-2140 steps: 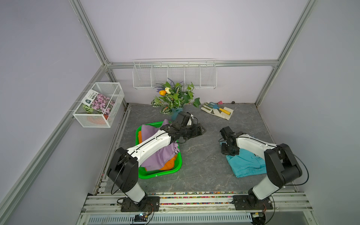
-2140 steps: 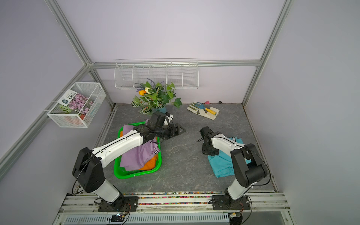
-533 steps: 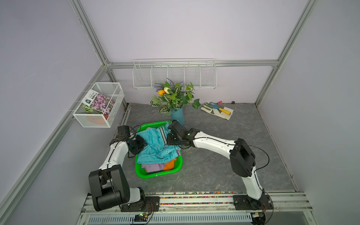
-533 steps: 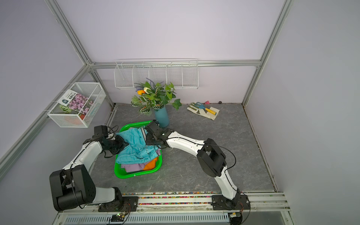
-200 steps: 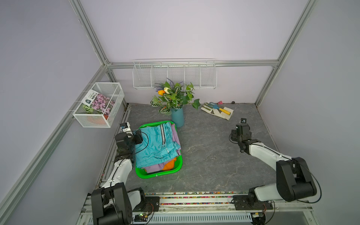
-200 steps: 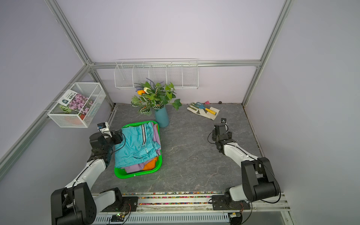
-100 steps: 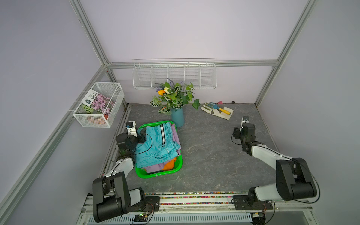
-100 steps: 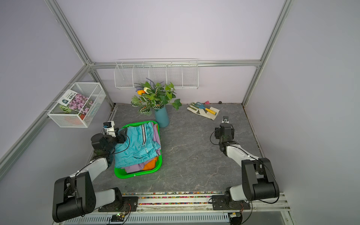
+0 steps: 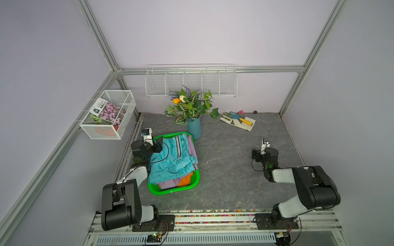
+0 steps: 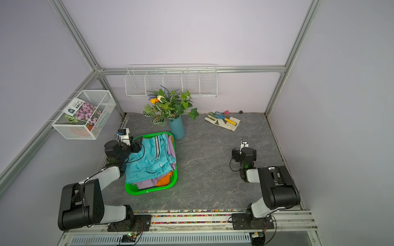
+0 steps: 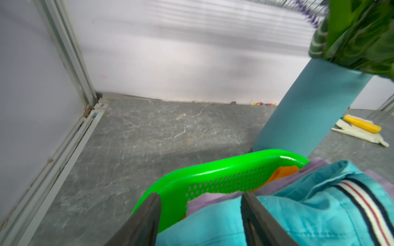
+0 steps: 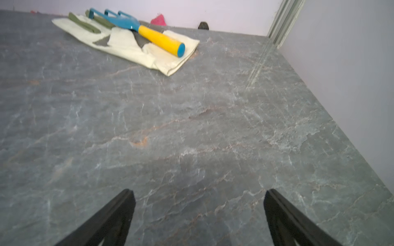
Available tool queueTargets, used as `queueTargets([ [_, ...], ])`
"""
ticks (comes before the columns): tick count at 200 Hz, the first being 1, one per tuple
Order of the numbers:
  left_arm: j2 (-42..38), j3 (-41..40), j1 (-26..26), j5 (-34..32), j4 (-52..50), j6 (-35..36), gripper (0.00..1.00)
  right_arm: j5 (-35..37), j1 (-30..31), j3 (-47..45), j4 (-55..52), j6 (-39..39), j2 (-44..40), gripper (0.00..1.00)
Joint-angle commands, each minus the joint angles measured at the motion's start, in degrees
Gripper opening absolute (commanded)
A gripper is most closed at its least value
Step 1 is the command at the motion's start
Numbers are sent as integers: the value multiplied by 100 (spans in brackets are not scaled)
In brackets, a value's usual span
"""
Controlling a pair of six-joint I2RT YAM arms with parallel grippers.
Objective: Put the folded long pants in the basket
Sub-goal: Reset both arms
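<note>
**Folded pants stacked in green basket on grey stone-look tabletop**

The folded long pants (image 9: 168, 168) are shown piled in the basket (image 9: 170, 191). The teal pair (image 9: 183, 157), with its black-and-white stripe, is laid on top. The lilac pair (image 9: 192, 149) and the orange pair (image 9: 186, 180) are seen beneath it at the right and near edges.

The basket is set on the left half of a grey, marble-veined tabletop (image 9: 223, 174), just beside a teal vase (image 9: 194, 130) filled with leafy plants (image 9: 189, 104). Pale and rust-coloured veins are picked out across the surface in the right wrist view.

The left gripper (image 11: 200, 194) is pictured over the basket's far left corner with its jaws held apart and nothing pinched. Teal and lilac cloth is seen below it. The right gripper (image 12: 199, 191) is spread wide above bare surface on the right side, well apart from the basket, and nothing is held.

Near the back wall, white gloves (image 9: 243, 127) are laid flat, and a blue hand rake (image 9: 239, 118) with a yellow handle is rested on them.

The enclosure is bounded by lilac walls (image 9: 191, 32) and aluminium posts (image 9: 294, 93). A long white wire rack (image 9: 190, 83) is hung on the back wall. A white wire box basket (image 9: 102, 132) is hung on the left wall, with a flower-printed packet (image 9: 107, 110) held inside. Both arm bases are mounted on a rail (image 9: 213, 222) along the front edge.
</note>
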Motion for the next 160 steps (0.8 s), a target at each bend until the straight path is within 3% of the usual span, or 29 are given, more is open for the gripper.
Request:
queueTargets([
  [1,-280,-289,-21,-370,-580,272,64,-128,-40,49,213,15,-111,99],
  [21,-339,-1141,-21,-752,1112,-65,66,-130,-39,42,218,17,-110,99],
  [34,-72,-1071,-22,-1040,1314,-506,67,-128,-32,44,217,16,-115,99],
  [49,539,-1086,-185,-1086,1958,-409,66,-130,-40,44,207,23,-111,99],
  [61,1192,-1236,-378,-1290,3063,-217,66,-131,-37,47,211,16,-113,99],
  [72,794,-1071,-391,-1355,2030,-274,66,-128,-40,45,215,12,-116,99],
  [88,1086,-1198,-408,-1180,2787,-116,70,-132,-39,45,211,20,-110,99],
  [92,1064,-1197,-408,-1167,2703,-125,75,-130,-40,52,195,20,-116,99],
  [97,1006,-1134,-408,-1171,2470,-126,95,-136,-40,57,206,21,-113,99],
  [100,944,-1080,-413,-1169,2301,-133,99,-132,-40,58,208,17,-104,99],
  [160,915,-1046,-417,-1188,2189,-137,100,-128,-39,48,204,15,-111,99],
])
